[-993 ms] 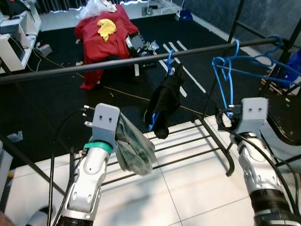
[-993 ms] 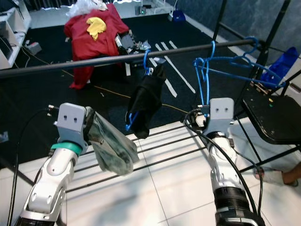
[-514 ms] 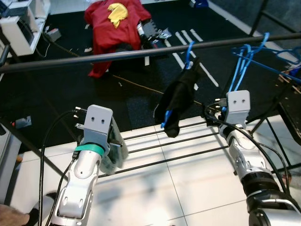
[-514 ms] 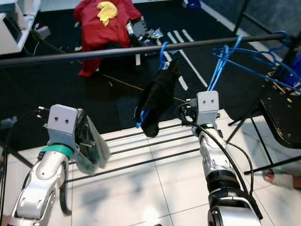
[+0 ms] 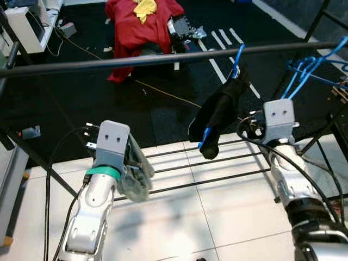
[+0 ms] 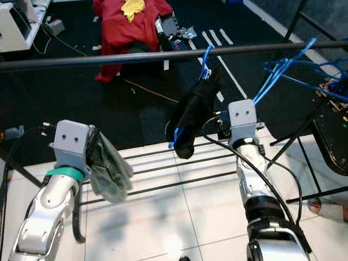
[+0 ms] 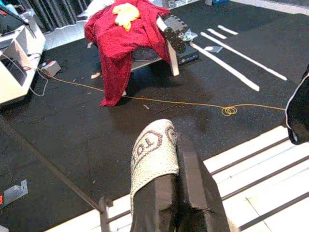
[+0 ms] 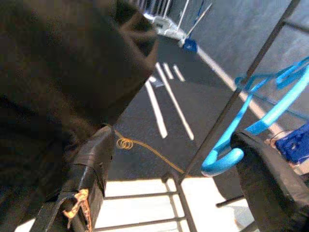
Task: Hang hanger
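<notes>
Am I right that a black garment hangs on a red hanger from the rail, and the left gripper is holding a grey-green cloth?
Not quite. The hanger is blue, not red, as the left eye view shows. The rest holds: the black garment hangs on it from the rail, and the left gripper is holding a grey-green cloth.

Two silver jointed arms, grey boxy wrist housings with paired screws, looping black cables, left teal band.
</notes>
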Controlling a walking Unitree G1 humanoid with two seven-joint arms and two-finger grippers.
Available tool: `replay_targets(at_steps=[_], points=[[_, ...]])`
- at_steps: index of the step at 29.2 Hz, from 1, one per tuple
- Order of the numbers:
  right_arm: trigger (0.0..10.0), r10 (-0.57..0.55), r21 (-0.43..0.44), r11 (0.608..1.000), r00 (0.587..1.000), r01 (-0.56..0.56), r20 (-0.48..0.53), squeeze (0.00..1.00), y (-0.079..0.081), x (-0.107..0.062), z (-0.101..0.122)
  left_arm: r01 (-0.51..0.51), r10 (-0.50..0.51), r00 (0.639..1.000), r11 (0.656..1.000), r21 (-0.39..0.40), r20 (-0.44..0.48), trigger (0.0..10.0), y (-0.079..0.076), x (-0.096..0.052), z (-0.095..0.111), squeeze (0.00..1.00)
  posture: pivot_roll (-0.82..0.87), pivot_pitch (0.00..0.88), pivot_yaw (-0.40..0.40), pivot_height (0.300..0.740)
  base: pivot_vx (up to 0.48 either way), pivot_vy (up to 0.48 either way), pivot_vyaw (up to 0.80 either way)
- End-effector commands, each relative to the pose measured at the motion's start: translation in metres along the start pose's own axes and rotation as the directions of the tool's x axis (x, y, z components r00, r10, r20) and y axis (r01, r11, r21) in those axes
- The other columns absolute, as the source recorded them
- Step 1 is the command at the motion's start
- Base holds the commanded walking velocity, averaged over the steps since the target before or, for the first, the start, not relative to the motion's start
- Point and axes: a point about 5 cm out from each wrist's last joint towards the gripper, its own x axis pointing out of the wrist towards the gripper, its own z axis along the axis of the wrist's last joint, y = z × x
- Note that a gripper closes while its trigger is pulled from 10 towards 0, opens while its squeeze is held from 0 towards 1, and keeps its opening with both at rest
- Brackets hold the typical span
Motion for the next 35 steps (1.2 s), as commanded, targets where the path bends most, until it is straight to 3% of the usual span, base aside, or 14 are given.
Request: replay_targets(at_steps=[1,3,9,11,13,20,23,24,25,27,29,30,32,35], points=[[10.0,-0.119,0.036,0.992,0.992,0.117,0.032,0.00,-0.018,-0.016,-0.001,0.005,-0.005,1.000,1.000,0.002,-0.015,10.0,-0.002,0.000,-0.003,0.00,-0.13,0.236,0.101,0.740,0.000,0.000,0.00],[10.0,-0.119,0.036,0.992,0.992,0.117,0.032,0.00,-0.018,-0.016,-0.001,0.005,-0.005,1.000,1.000,0.002,-0.015,10.0,-0.002,0.000,-0.003,0.00,-0.13,0.236,0.101,0.740,0.000,0.000,0.00],[10.0,-0.135,0.204,0.973,0.985,0.111,0.110,0.00,-0.023,-0.028,0.007,0.025,-0.025,1.000,1.000,-0.008,-0.006,10.0,-0.007,0.005,-0.003,0.00,-0.16,0.217,0.104,0.740,0.000,0.000,0.00],[10.0,-0.100,0.208,0.975,0.989,0.076,0.109,0.00,-0.018,-0.033,0.004,0.027,-0.027,1.000,1.000,-0.010,-0.005,10.0,-0.008,0.006,-0.003,0.00,-0.16,0.215,0.102,0.740,0.000,0.000,0.00],[10.0,-0.039,0.141,0.990,0.994,0.024,0.105,0.00,-0.002,-0.052,-0.006,0.027,-0.027,1.000,1.000,-0.015,-0.002,10.0,-0.009,0.008,-0.003,0.00,-0.17,0.205,0.099,0.740,0.000,0.000,0.00],[10.0,-0.066,0.147,0.988,0.993,0.050,0.103,0.00,0.002,-0.070,-0.004,0.044,-0.044,0.999,0.998,-0.036,-0.009,10.0,-0.011,0.008,-0.005,0.00,-0.19,0.197,0.103,0.740,0.000,0.000,0.00],[10.0,-0.054,0.155,0.987,0.990,0.034,0.131,0.00,0.008,-0.076,0.006,0.096,-0.097,0.995,0.993,-0.064,-0.016,10.0,-0.016,0.006,-0.006,0.00,-0.21,0.184,0.103,0.740,0.000,0.000,0.00],[10.0,-0.030,0.160,0.987,0.990,0.008,0.138,0.00,0.016,-0.081,0.009,0.170,-0.176,0.984,0.976,-0.139,-0.032,10.0,-0.024,0.001,-0.011,0.00,-0.23,0.151,0.100,0.740,0.000,0.000,0.00],[10.0,-0.030,0.160,0.987,0.990,0.008,0.138,0.00,0.016,-0.081,0.009,0.170,-0.176,0.984,0.976,-0.139,-0.032,10.0,-0.024,0.001,-0.011,0.00,-0.23,0.151,0.100,0.740,0.000,0.000,0.00],[10.0,-0.013,0.200,0.980,0.996,-0.005,0.091,0.00,0.026,-0.092,-0.002,0.224,-0.246,0.966,0.948,-0.225,-0.078,10.0,-0.030,-0.008,-0.026,0.00,-0.23,0.133,0.098,0.740,0.000,0.000,0.00],[10.0,-0.009,0.197,0.980,0.998,-0.002,0.055,0.00,0.030,-0.099,-0.012,0.214,-0.248,0.961,0.947,-0.239,-0.123,10.0,-0.029,-0.013,-0.041,0.00,-0.24,0.119,0.096,0.740,0.000,0.000,0.00],[10.0,-0.009,0.197,0.980,0.998,-0.002,0.055,0.00,0.030,-0.099,-0.012,0.214,-0.248,0.961,0.947,-0.239,-0.123,10.0,-0.029,-0.013,-0.041,0.00,-0.24,0.119,0.096,0.740,0.000,0.000,0.00],[10.0,0.008,0.155,0.988,0.997,0.003,-0.074,0.00,0.040,-0.121,-0.049,0.205,-0.249,0.935,0.961,-0.186,-0.253,10.0,-0.028,-0.028,-0.085,0.00,-0.25,0.106,0.097,0.740,0.000,0.000,0.00],[10.0,0.015,0.135,0.991,0.991,0.003,-0.136,0.00,0.044,-0.132,-0.065,0.218,-0.260,0.913,0.962,-0.164,-0.314,10.0,-0.028,-0.038,-0.105,0.00,-0.25,0.103,0.098,0.740,0.000,0.000,0.00]])
